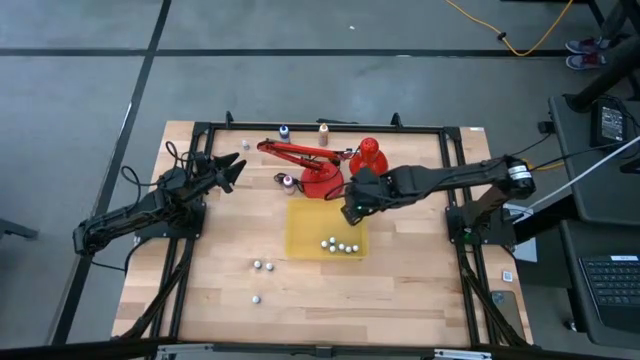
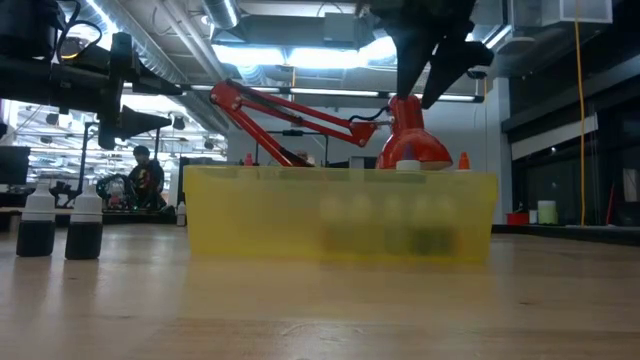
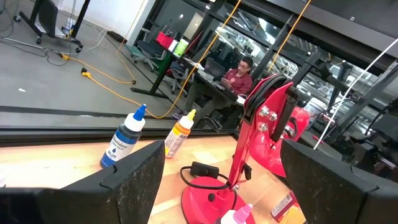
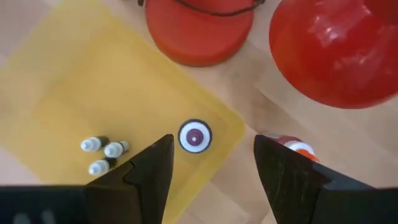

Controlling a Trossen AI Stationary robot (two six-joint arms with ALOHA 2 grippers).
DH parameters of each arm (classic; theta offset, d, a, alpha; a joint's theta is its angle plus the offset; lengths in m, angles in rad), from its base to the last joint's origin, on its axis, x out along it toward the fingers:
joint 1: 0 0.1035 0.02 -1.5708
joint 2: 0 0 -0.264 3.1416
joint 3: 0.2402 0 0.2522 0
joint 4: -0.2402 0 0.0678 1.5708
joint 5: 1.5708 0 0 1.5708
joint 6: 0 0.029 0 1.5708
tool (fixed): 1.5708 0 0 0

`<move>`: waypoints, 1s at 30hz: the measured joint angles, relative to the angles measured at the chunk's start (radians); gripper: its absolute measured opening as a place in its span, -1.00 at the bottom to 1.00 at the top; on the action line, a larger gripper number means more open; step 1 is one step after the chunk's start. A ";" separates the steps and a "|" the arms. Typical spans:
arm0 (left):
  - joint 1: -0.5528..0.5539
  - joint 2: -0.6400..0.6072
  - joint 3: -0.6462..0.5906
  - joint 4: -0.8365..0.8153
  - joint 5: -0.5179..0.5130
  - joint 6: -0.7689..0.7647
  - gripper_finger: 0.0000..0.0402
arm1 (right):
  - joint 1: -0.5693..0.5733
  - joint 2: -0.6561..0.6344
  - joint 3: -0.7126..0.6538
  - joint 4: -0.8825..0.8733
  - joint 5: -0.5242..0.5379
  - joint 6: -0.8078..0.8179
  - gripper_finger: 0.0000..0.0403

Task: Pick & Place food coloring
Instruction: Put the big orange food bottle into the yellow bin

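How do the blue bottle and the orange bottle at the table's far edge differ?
The blue bottle holds dark blue liquid under a blue tip; the orange bottle holds orange liquid under a yellow tip. The blue bottle looks wider, the orange bottle slimmer. Both stand upright, capped and labelled.

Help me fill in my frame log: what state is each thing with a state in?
right claw: open, above the purple-capped bottle
left claw: open, holding nothing
purple-capped bottle: upright in a corner of the yellow tray, not gripped
yellow tray: holds several small bottles
red lamp: arm folded, head down beside the tray
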 joint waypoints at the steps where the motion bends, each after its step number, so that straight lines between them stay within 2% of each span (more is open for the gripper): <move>1: 0.000 0.000 0.000 0.000 0.000 0.000 0.55 | 0.000 -0.003 0.000 -0.004 -0.001 0.009 0.11; 7: 0.000 0.000 0.000 0.000 0.000 0.000 0.56 | 0.007 -0.056 -0.024 -0.008 0.007 0.026 0.11; 19: 0.000 0.000 0.000 0.000 0.000 0.000 0.56 | -0.019 -0.192 -0.225 -0.014 0.074 0.078 0.11; 30: 0.000 0.000 0.000 0.000 0.000 0.000 0.55 | -0.061 -0.214 -0.353 0.070 0.084 0.018 0.10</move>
